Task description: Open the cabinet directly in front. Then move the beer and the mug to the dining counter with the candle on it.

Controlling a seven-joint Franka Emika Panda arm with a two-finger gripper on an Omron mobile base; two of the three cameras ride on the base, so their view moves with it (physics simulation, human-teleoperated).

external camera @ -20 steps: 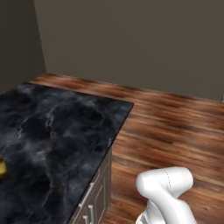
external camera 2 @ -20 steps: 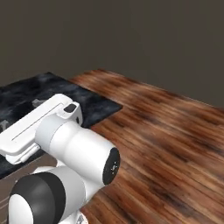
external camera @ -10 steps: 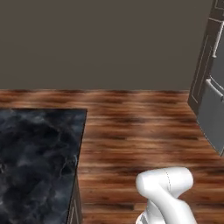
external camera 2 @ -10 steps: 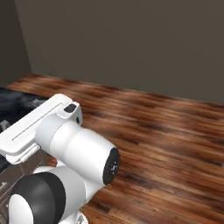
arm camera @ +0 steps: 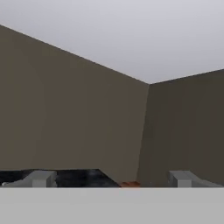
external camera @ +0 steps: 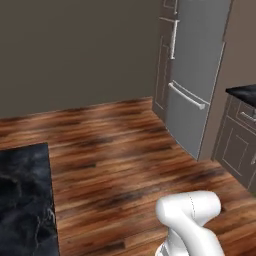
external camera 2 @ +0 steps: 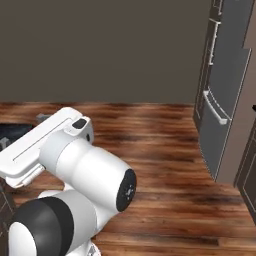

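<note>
Dining counter (external camera: 25, 200): black marble slab at the left edge, beside the base; cabinet, beer, mug nowhere I can place. Gripper (arm camera: 111, 179) jaws wide apart, empty, aimed at a wall corner, arm tucked, likely for driving. Fridge (external camera: 195, 75) ahead right.

Flat, dim rendered light with soft detail throughout.
We see even, muted lighting with no clear source: the walls (external camera: 75, 50) are a uniform dull brown-grey, the ceiling (arm camera: 131, 35) a pale flat grey. The wood floor (external camera: 115, 150) carries soft blotchy sheen, no hard shadows. The refrigerator (external camera: 195, 75) looks smooth and matte. All views are low-resolution and slightly blurred, edges fuzzy, without visible lens distortion.
</note>
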